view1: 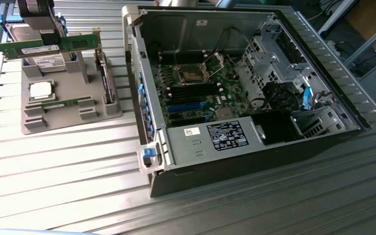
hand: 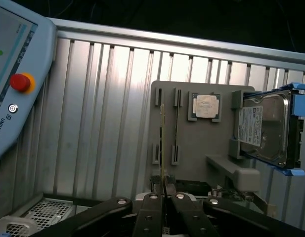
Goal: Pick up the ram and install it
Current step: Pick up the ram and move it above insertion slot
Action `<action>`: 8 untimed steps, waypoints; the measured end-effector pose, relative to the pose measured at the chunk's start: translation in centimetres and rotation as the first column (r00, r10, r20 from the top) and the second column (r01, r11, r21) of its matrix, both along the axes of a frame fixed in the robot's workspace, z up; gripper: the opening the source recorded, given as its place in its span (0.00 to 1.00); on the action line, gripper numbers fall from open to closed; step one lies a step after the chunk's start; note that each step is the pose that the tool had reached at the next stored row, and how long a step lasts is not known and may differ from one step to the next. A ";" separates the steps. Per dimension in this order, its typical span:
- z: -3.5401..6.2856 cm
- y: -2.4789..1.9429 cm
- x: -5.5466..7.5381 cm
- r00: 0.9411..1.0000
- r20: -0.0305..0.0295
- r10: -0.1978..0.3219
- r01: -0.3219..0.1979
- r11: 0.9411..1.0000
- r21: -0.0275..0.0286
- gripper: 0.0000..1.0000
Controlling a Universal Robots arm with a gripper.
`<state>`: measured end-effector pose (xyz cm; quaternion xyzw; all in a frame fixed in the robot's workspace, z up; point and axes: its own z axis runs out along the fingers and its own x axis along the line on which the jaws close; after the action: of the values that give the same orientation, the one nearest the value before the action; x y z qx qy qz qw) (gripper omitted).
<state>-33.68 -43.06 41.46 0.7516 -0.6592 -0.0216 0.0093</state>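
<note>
The ram point(view1: 44, 47) is a long green stick with a pale sticker, hanging level above the grey parts holder point(view1: 70, 117) at the exterior view's left. My gripper point(view1: 46, 38) comes down on its top edge and is shut on it. In the wrist view the ram point(hand: 162, 148) appears edge-on as a thin line running out from between my closed fingers point(hand: 150, 212), with the gripper point(hand: 163, 197) above the holder point(hand: 201, 148). A second green stick point(view1: 60, 104) lies in the holder. The open computer case point(view1: 240, 73) with its motherboard point(view1: 201, 83) lies to the exterior view's right.
The holder also carries a processor point(view1: 42, 89), an upright card point(view1: 103, 73) and a hard drive point(hand: 266, 128). Black memory slots point(view1: 188, 91) sit mid-motherboard. A teach pendant point(hand: 14, 74) lies on the ribbed metal table point(view1: 64, 171).
</note>
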 end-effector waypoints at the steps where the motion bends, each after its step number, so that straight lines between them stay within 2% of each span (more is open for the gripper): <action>1: 0.00 0.00 0.1 1.000 0.000 0.000 0.000 1.000 0.000 0.13; 8: 0.00 0.00 1.4 1.000 0.000 0.000 0.000 1.000 0.000 0.13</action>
<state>-32.28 -43.06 41.45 0.7516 -0.6592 -0.0215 0.0094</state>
